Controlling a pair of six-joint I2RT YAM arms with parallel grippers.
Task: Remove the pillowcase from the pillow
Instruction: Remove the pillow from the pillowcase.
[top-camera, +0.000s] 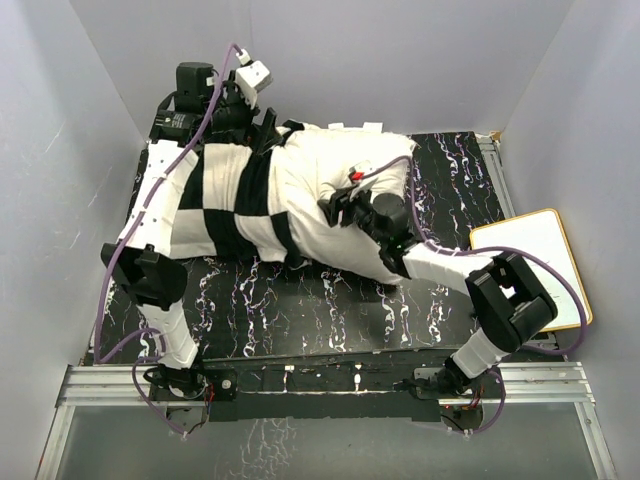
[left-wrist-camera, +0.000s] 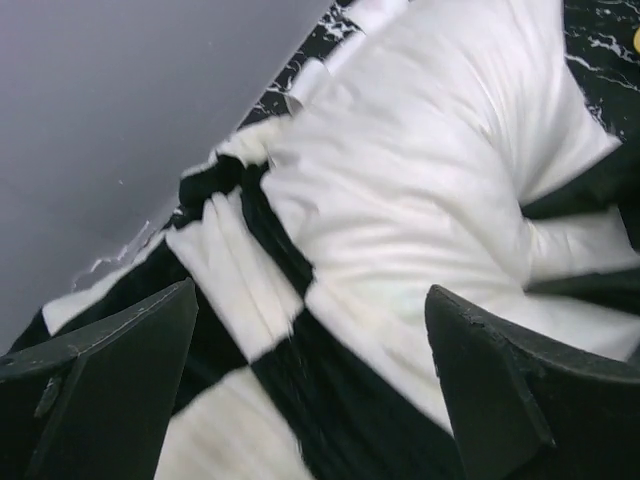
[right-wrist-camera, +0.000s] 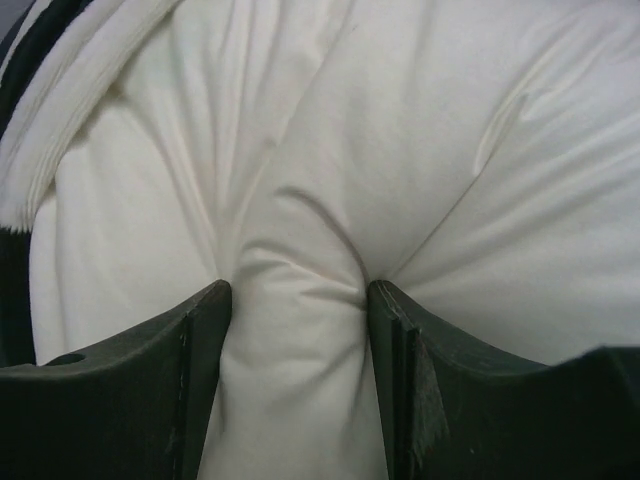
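left tool (left-wrist-camera: 310, 300) spread wide above pillowcase (top-camera: 215, 195) | right tool (right-wrist-camera: 300, 290) pinching a fold of pillow (top-camera: 310, 165) | pillow on worktop (top-camera: 300, 310), far side, its left part inside pillowcase

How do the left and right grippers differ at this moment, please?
The left gripper stands wide open with nothing between its fingers; the right gripper pinches a fold of the pillow. The left gripper hangs over the checkered pillowcase, the right gripper over the bare pillow. The left gripper is just left of the table's centre, the right gripper near its middle. Both have dark fingers pointing at the bedding.
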